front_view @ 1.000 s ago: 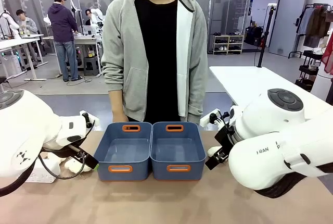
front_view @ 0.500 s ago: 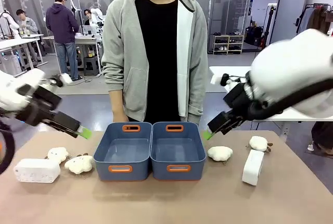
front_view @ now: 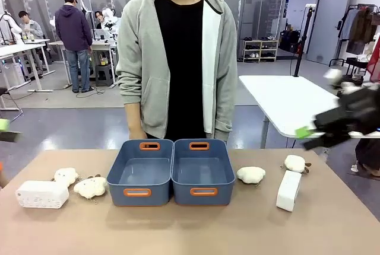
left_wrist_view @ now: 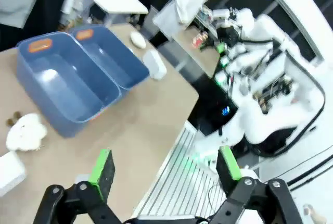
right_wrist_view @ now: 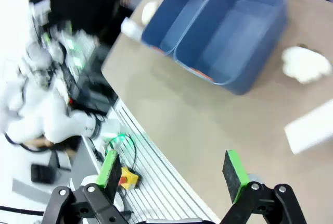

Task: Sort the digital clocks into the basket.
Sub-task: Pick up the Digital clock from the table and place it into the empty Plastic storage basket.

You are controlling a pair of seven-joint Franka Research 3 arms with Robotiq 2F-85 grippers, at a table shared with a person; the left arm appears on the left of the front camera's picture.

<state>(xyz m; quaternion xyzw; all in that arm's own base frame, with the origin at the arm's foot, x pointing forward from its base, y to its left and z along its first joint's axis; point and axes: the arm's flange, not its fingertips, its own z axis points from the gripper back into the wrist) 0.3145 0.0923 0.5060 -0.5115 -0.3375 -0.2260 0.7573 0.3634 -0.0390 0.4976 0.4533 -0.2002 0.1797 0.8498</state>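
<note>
Currently, both digital clocks are sitting on the surface (front_view: 178,231), outside the joined slate-blue baskets (front_view: 159,195) at its middle. The left clock (front_view: 41,194) is lying flat near the left end, just beside a cream plush toy (front_view: 90,187), with a second plush (front_view: 65,175) just behind. The right clock (front_view: 288,190) is lying front to back near the right side; a third plush (front_view: 250,175) is resting between it and the baskets, and a fourth plush (front_view: 295,163) is sitting just behind it. The left gripper (left_wrist_view: 165,164) is hanging well apart from the baskets, its jaws spread wide and pinching nothing. The right gripper (right_wrist_view: 171,172) is hanging likewise, jaws spread wide and gripping nothing. In the front view one of its green pads (front_view: 304,131) is showing blurred at the right, above the surface and well apart from the right clock. A person in a grey zip hoodie (front_view: 139,59) is standing at the far side, just behind the baskets.
</note>
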